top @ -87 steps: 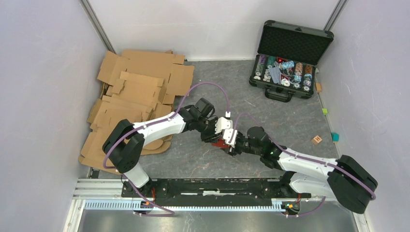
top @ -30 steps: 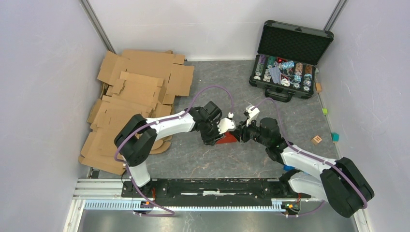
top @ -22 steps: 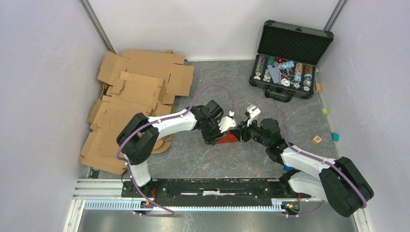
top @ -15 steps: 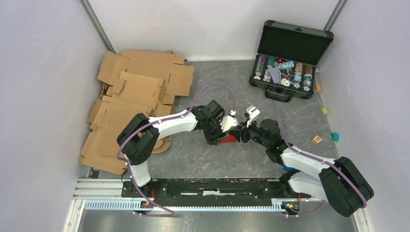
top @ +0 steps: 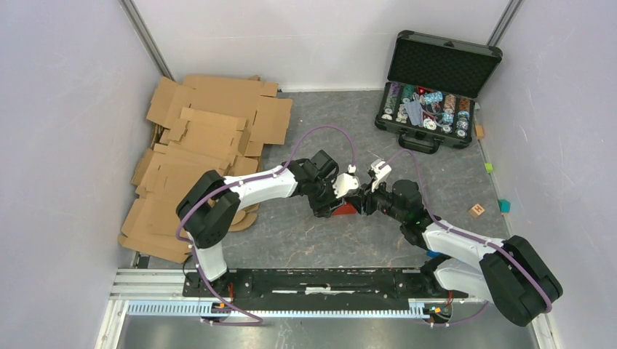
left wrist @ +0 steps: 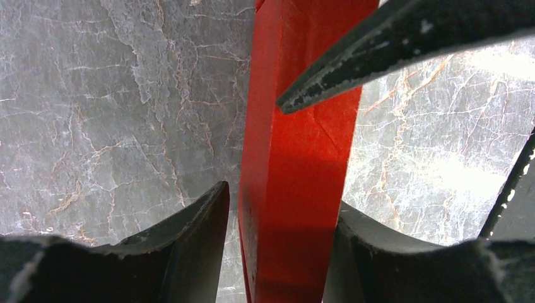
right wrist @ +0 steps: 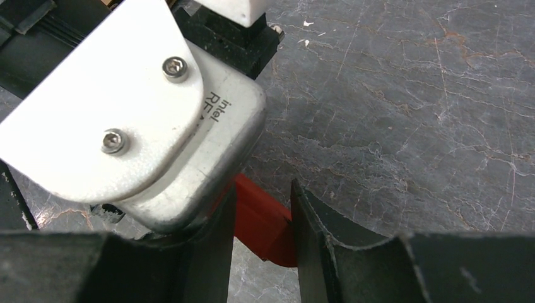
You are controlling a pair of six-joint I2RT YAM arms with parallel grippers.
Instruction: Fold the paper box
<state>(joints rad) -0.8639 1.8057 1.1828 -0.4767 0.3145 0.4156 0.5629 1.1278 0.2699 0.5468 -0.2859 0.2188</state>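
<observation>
Grey, veined, stone-look counter point(top: 313, 240) fills the cell between pale walls. Brown corrugated cardboard sheets point(top: 211, 131) are heaped at the far left, and an open black case of poker chips point(top: 433, 94) sits at the far right. Mid-counter, where the two arms meet, the paper box point(left wrist: 293, 158) stands on edge. It is bright red, thin, matte paperboard with a crisp crease down its face, stiff-looking but light.

The left jaws straddle it, released, with a sliver of counter showing between one dark finger point(left wrist: 189, 240) and the red wall. The right jaws are clenched on a red edge or flap, and the board fills the gap between their fingers point(right wrist: 315, 252). One tapered black tip crosses the red face in the left wrist view.

With only one real grip, I judge the upright panel may tip or spring back along its creases. A hard pinch could dent the thin board away from the crease. The left arm's white camera housing point(right wrist: 139, 113) sits just beside the right fingers, so a careless turn could knock the wrists together and drag the box across the smooth counter.
</observation>
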